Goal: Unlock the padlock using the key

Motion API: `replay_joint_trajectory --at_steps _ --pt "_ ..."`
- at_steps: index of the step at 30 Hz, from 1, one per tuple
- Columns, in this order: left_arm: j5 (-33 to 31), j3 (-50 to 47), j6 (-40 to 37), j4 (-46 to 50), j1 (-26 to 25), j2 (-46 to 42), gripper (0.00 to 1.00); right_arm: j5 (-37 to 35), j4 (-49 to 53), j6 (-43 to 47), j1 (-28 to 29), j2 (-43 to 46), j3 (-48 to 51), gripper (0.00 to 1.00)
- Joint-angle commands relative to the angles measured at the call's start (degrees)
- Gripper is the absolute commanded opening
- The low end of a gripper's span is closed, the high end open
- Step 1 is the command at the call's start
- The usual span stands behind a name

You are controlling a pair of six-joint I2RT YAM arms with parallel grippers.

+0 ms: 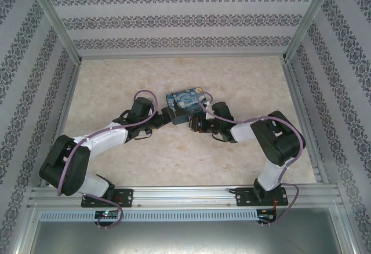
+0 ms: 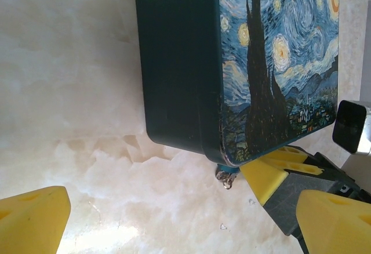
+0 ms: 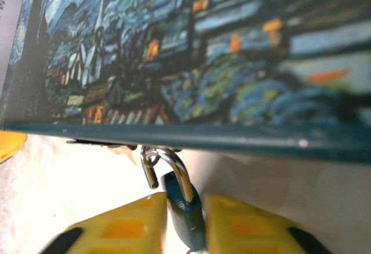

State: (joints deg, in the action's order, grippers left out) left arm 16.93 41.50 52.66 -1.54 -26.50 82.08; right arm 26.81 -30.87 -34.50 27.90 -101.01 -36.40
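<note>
The blue-bodied padlock [image 3: 186,219] hangs under the edge of the blue-and-yellow Starry Night box [image 1: 184,104]. My right gripper [image 3: 185,199] is shut on its body, one yellow finger on each side. Its silvery shackle [image 3: 174,170] is hooked through a small ring on the box, and the short end stands free of the body. In the left wrist view a bit of the padlock [image 2: 225,170] peeks out below the box corner [image 2: 179,74], beside the right gripper's yellow fingers [image 2: 266,178]. My left gripper [image 2: 185,231] is open, close to the box, holding nothing. The key is hidden.
The box rests on a marbled tabletop [image 1: 116,86] enclosed by patterned walls and metal frame rails [image 1: 58,22]. Both arms meet at the box's near side in the middle of the table. Bare surface lies left of the box [image 2: 69,91].
</note>
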Motion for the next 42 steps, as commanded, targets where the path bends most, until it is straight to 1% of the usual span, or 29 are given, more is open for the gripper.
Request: replay_joint_trajectory --at_steps 1,4,6,10,14,20,25,28,32,36,42 --pt "0.51 1.7 -1.26 -0.92 0.81 0.27 1.0 1.04 -1.26 -0.04 0.53 -1.12 -0.03 0.12" --pt "0.09 2.46 -2.04 0.05 0.87 0.27 1.0 0.57 -1.16 0.01 0.18 -0.79 0.84 0.03" --pt "-0.51 3.35 -3.02 1.24 0.88 0.41 1.0 0.27 -1.12 -0.22 -0.04 -0.43 1.39 0.0" --pt "-2.39 6.09 -5.71 5.19 0.88 0.9 1.0 -0.08 -1.01 -1.38 -0.21 0.5 2.03 0.0" --pt "-5.78 10.24 -9.34 10.52 0.4 2.0 1.0 -0.53 -0.9 -3.9 -0.3 1.32 2.24 0.0" --pt "-12.86 18.58 -14.94 19.44 -2.07 5.99 1.0 -1.08 -1.81 -8.04 -0.39 2.35 3.21 0.0" --pt "-19.98 24.94 -18.48 25.89 -5.24 10.89 1.0 -1.98 -2.17 -10.44 -0.39 2.91 4.18 0.0" --pt "-23.03 26.76 -19.11 27.91 -6.75 13.3 1.0 -2.43 -2.59 -12.55 -0.39 2.93 4.73 0.0" --pt "-25.11 27.04 -19.26 28.37 -8.16 15.12 1.0 -2.83 -3.64 -14.76 -0.39 2.84 5.63 0.0" --pt "-26.57 27.13 -19.9 28.87 -9.3 16.26 1.0 -3.25 -3.99 -15.89 -0.39 3.01 6.41 0.0" --pt "-27.12 26.71 -19.8 28.87 -10.41 18.01 1.0 -3.66 -5.57 -18.83 -0.35 2.78 7.11 0.0"
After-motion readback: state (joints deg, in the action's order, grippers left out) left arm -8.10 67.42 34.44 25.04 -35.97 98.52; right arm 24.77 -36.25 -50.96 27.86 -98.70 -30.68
